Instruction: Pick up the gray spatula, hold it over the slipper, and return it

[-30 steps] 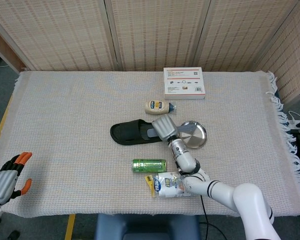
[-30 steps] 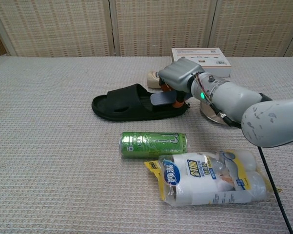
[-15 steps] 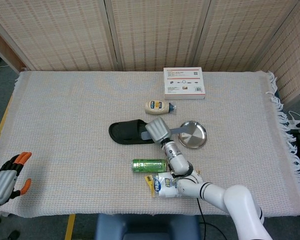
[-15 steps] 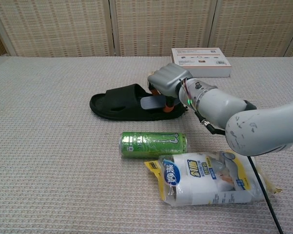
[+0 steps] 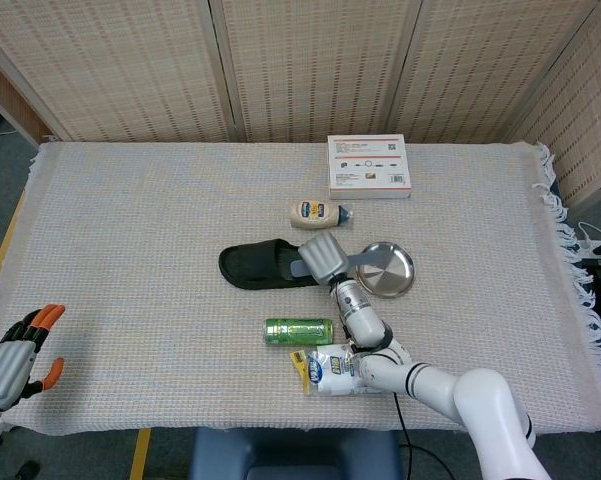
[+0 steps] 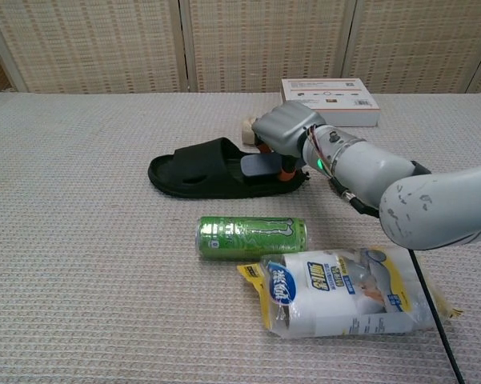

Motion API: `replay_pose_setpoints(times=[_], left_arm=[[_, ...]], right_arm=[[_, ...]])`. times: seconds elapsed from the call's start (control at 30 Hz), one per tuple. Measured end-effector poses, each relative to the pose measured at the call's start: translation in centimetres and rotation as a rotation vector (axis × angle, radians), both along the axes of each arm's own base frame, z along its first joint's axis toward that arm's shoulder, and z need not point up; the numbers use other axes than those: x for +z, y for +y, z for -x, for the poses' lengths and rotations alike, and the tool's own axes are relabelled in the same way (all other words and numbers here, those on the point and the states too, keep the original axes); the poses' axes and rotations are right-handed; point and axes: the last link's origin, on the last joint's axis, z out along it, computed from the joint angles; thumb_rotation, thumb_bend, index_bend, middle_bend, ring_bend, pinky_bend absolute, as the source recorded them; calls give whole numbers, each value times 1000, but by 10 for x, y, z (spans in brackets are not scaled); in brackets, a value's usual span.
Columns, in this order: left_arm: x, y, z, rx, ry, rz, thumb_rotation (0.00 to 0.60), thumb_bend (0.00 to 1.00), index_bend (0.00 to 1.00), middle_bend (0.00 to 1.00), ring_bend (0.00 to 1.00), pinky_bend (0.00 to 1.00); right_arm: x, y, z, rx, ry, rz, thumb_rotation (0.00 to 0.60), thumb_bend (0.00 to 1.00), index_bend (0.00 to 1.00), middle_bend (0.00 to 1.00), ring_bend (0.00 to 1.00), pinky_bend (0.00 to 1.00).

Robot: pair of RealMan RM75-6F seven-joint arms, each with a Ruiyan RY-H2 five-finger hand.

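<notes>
A black slipper (image 5: 250,266) (image 6: 190,169) lies at the middle of the table, toe to the left. My right hand (image 5: 325,256) (image 6: 284,131) grips the gray spatula (image 5: 298,268) (image 6: 259,166) and hovers over the slipper's heel end. The spatula's flat blade sits just above the slipper's sole, and its handle points back toward the metal plate (image 5: 390,270). Whether the blade touches the slipper is unclear. My left hand (image 5: 10,360) hovers at the table's front left edge, fingers apart, holding nothing.
A green can (image 5: 299,331) (image 6: 250,237) and a bag of white rolls (image 5: 332,368) (image 6: 344,293) lie in front of the slipper, the bag partly under my right forearm. A mayonnaise bottle (image 5: 318,212) and a white box (image 5: 369,165) (image 6: 328,90) sit behind.
My right hand, with the spatula, swung left over the slipper, then came back slightly right. The slipper shifted a little. The left hand stayed still.
</notes>
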Motion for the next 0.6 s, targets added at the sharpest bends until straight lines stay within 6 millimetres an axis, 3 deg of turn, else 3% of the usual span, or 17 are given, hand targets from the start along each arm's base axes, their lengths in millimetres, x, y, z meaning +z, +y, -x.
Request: replay_pose_setpoints(times=[0.3,0.6], left_arm=[[2,-2,-1,-4,-6,-6,600,491,0,0,0,129],[3,-5,-4,-16,-10,-8,600,492,0,0,0,129]], right_arm=[[-16,7,-14,25,11,-19,600,305,908,629,618,950],[0,1,-1,16,46,23,600,306,908,629,617,950]])
